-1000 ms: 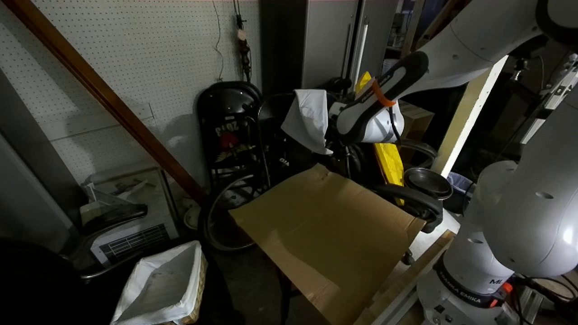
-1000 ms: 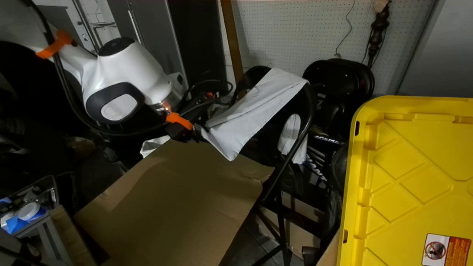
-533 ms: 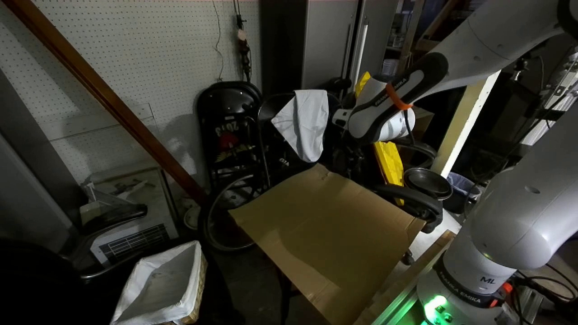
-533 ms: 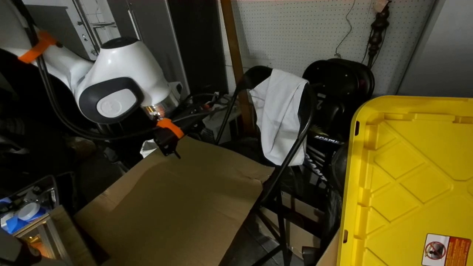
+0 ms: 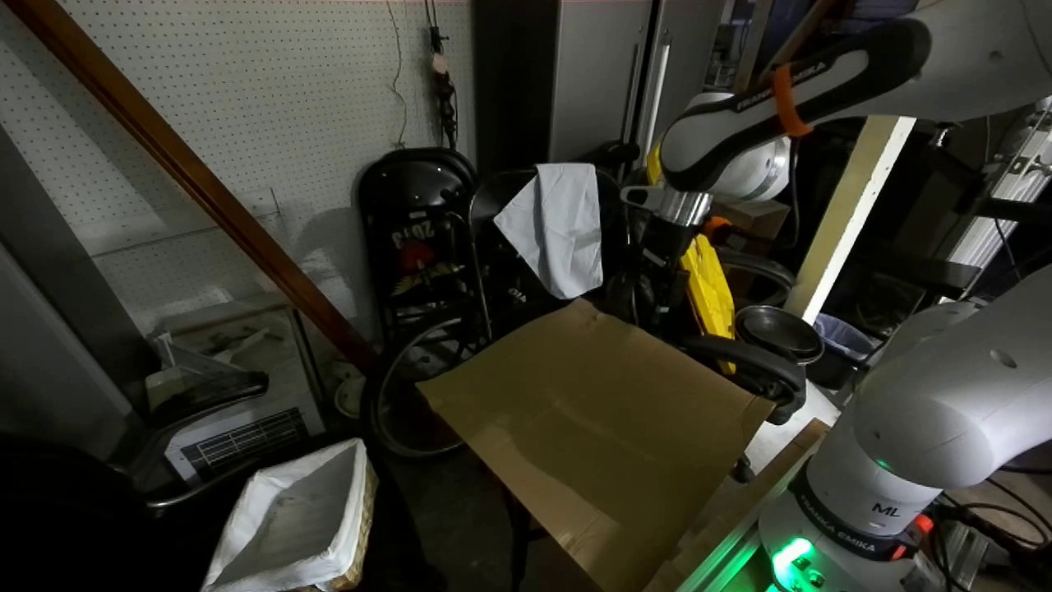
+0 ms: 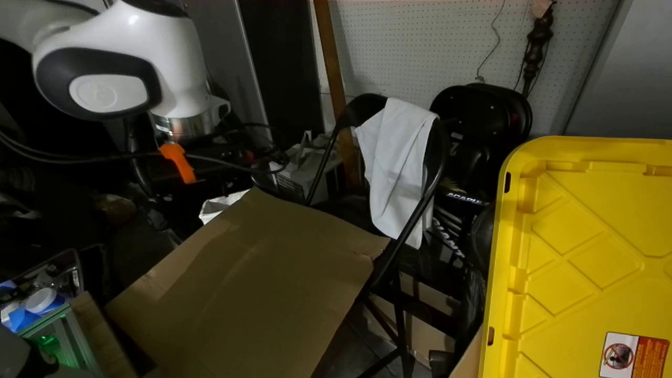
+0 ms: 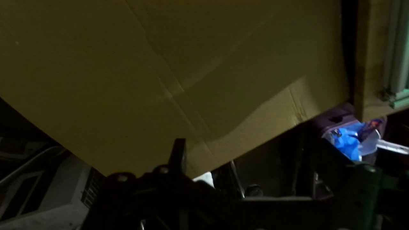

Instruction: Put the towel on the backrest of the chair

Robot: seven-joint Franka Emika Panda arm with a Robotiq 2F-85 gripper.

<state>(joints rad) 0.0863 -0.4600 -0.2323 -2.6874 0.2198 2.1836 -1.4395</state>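
The pale towel [image 5: 563,230] hangs over the top of the black folding chair's backrest [image 6: 362,111] and shows in both exterior views. Its near end [image 6: 396,178] falls loosely down the seat side, with folds along it. In the wrist view my gripper [image 7: 255,155] is open, its dark fingers far apart and only cardboard and floor behind the gap. No cloth touches it. An exterior view places the gripper [image 5: 657,284] beside the chair, apart from the towel and pointing down. Much of the gripper is lost in shadow.
A cardboard sheet [image 5: 608,411] spreads in front of the chair. A white-lined basket [image 5: 288,518] stands beyond its edge. Near the chair are a big yellow lid [image 6: 588,236] and more black folding chairs [image 6: 478,121]. A dark pan [image 5: 777,329] sits by the arm's base.
My gripper has let go of the towel, and the towel's pulled-out end has dropped to hang from the backrest. The arm has drawn back and up, away from the chair, turning the gripper downward.
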